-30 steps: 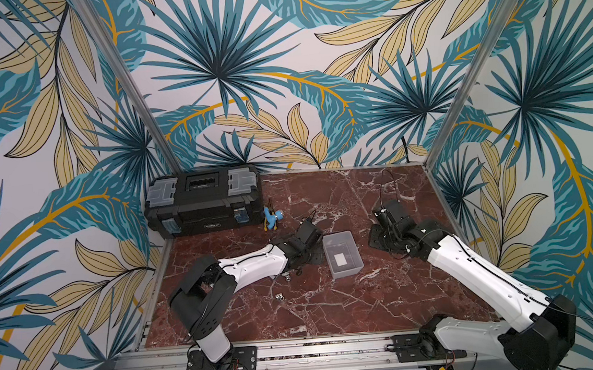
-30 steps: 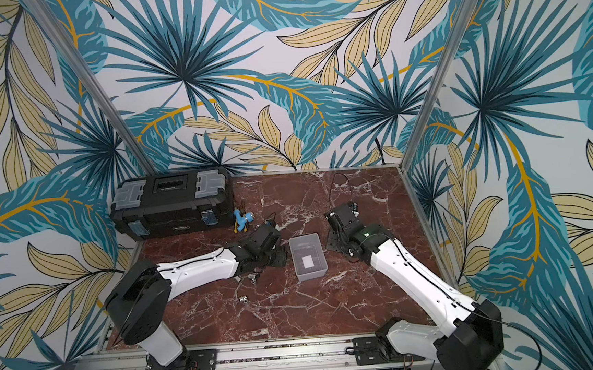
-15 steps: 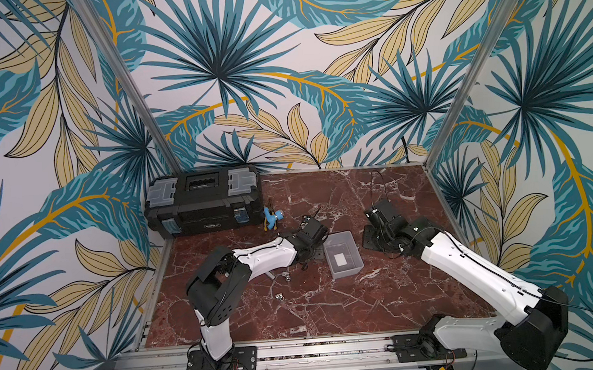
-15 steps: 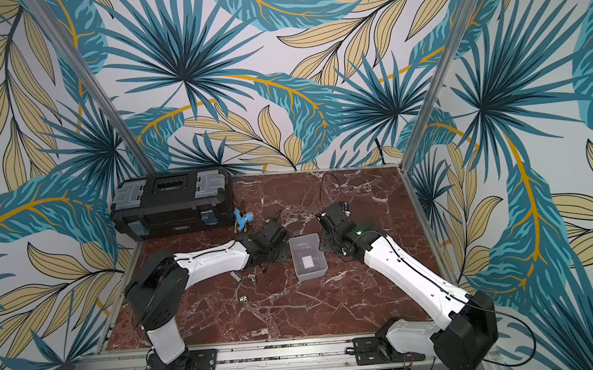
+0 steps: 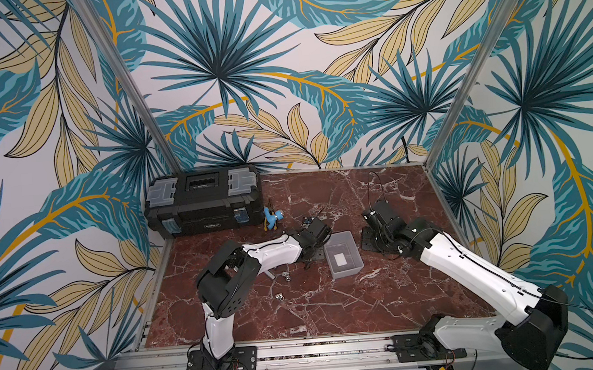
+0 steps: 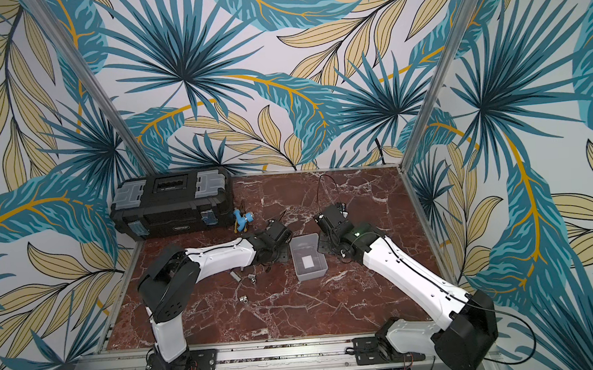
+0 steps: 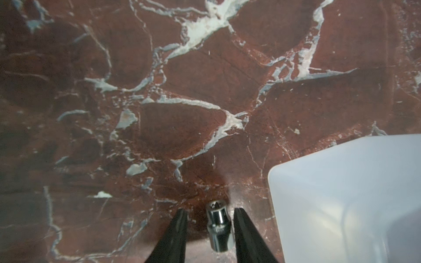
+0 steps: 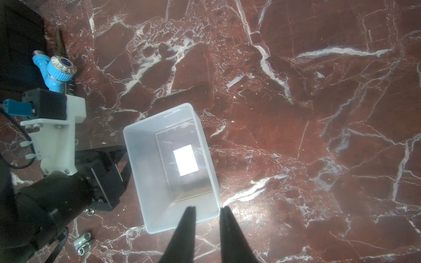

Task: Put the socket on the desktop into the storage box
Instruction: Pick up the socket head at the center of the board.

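A small chrome socket (image 7: 219,227) lies on the red-brown marble desktop (image 5: 332,308), just left of the translucent storage box (image 5: 349,273). My left gripper (image 7: 209,213) is open around the socket. One finger touches its side and a gap shows at the other finger (image 7: 182,218). In both top views the left wrist hides that socket. My right gripper (image 8: 207,208) stands beside the storage box (image 8: 145,182), partly open. A white label lies on the box floor, with no socket in the box.
Two more sockets (image 5: 286,275) (image 5: 279,296) and a short grey piece (image 5: 269,274) lie on the desktop beside the left arm. A black toolbox (image 5: 203,206) stands at the back left, a blue tool (image 5: 272,218) beside its right end. Aluminium rails edge the desktop.
The left gripper slid right toward the box and narrowed around the socket as the left elbow rose. The right gripper moved slightly left, toward the box.
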Controlling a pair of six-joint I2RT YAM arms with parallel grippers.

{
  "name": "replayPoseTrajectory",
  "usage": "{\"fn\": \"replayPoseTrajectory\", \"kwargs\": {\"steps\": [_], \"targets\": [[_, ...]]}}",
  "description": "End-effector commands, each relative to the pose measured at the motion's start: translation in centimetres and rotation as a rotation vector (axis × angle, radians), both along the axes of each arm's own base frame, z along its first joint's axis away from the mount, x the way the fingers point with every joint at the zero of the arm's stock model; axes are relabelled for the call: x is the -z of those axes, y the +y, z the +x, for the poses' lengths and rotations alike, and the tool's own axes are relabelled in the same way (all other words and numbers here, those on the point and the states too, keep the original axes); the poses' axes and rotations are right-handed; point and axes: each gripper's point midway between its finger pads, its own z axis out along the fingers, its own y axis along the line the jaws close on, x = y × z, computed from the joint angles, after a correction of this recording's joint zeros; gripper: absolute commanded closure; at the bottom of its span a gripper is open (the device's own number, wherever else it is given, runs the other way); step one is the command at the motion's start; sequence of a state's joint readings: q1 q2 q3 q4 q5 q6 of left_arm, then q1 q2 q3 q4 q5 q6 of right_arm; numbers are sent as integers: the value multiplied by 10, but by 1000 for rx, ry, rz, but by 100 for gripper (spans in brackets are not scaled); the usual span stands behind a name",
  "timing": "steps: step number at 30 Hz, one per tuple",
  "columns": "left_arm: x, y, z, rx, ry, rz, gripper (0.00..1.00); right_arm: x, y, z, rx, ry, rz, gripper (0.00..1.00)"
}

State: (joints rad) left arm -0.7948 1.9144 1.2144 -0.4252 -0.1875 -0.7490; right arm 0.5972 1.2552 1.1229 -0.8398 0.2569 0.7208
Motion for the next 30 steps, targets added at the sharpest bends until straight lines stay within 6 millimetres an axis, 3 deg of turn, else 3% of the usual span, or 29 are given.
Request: {"fn": "replayPoseTrajectory", "kwargs": {"steps": [1,11,19,22,30], "targets": [[-1,0,6,-23,-2,15,64,-1,-3,-2,-1,2,-27,76],[9,7,4,-33,12,54,72,-1,-2,-2,-3,0,-28,77],[3,12,4,-33,-2,74,90,-4,-1,-4,-9,-8,-19,78],[-10,12,4,-37,-23,48,100,-7,4,-4,-28,-17,-9,78],[-76,-7,-3,17,-144,-225,100,-12,24,-3,-90,-42,56,77]]}}
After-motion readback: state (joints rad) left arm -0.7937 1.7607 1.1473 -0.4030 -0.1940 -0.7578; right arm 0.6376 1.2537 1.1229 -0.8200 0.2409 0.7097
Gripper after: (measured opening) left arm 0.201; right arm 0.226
